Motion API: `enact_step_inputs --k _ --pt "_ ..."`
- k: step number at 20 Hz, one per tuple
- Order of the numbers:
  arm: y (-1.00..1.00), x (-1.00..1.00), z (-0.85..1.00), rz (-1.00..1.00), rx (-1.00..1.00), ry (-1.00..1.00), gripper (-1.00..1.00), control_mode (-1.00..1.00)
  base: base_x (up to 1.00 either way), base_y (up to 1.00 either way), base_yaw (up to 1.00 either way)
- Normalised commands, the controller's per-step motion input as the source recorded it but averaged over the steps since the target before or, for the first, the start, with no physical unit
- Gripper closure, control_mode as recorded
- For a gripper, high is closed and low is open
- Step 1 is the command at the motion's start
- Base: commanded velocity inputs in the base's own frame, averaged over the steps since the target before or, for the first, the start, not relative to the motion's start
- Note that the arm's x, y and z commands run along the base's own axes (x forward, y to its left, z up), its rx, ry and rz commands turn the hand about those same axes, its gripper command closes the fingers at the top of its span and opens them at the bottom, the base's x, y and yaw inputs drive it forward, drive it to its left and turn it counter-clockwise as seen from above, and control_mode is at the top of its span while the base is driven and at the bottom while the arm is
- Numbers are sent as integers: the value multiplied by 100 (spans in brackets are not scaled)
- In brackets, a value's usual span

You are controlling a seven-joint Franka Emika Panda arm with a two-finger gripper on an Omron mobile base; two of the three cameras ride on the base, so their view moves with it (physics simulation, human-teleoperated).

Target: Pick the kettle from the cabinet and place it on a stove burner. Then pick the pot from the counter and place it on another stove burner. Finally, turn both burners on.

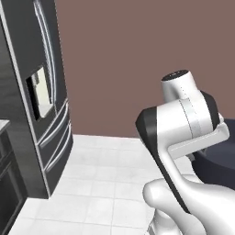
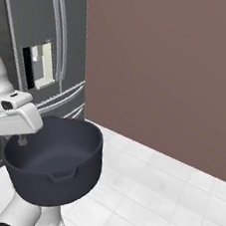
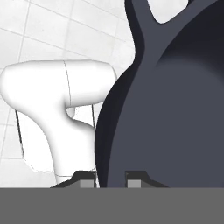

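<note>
Looming beside the held pot (image 2: pixel 53 165): dark fridge (image 2: pixel 47 52), brown wall (image 2: pixel 175 67).

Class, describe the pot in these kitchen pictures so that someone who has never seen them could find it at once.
Start at the tall dark fridge by the brown wall. In front of it, above the white tiled floor, the gripper pinches the rim of the pot. It is the one round, lidless, navy-black thing, with a small loop handle.
</note>
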Motion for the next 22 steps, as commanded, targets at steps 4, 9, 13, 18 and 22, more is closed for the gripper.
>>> enact_step_inputs --k 4,9,13,18,22 --pt "0 0 0 0 0 0 100 100 47 -48 -7" --pt "0 0 0 0 0 0 100 100 56 -48 -8" --pt "0 0 0 0 0 0 100 100 58 -47 -9" --pt "0 0 0 0 0 0 100 100 47 -43 -12" --pt "0 0 0 0 0 0 100 100 40 -45 -17"
